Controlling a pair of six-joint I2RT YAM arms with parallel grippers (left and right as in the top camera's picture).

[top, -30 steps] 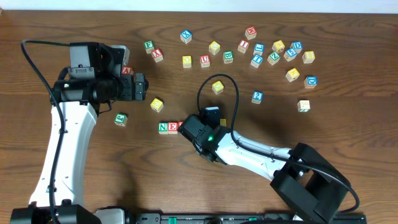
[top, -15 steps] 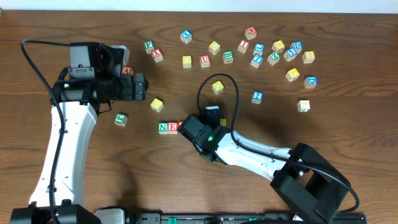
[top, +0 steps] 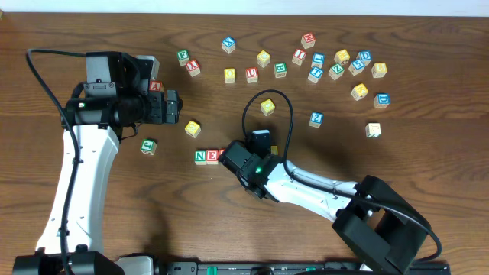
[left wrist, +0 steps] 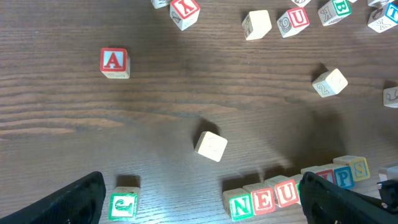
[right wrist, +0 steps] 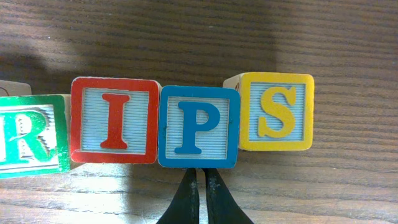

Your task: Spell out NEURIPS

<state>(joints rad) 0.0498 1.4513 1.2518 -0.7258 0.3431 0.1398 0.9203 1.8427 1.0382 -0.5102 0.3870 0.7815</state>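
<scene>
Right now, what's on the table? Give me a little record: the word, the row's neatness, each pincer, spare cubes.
Word: N, E, U, R, I, P, S all in one row
Neatness: S sits slightly out of line with P
Left pincer: open, holding nothing
Right pincer: shut, tips at P's edge
Spares: red A and others scattered apart

Overhead camera looks straight down from high up and takes in the whole dark brown wooden table (top: 428, 168). The left wrist camera hangs at mid-height, tilted down, with the row of small wooden letter cubes (left wrist: 264, 200) along its bottom edge. The right wrist camera sits very close, low over the wood. That same row (right wrist: 199, 127) fills its frame.
</scene>
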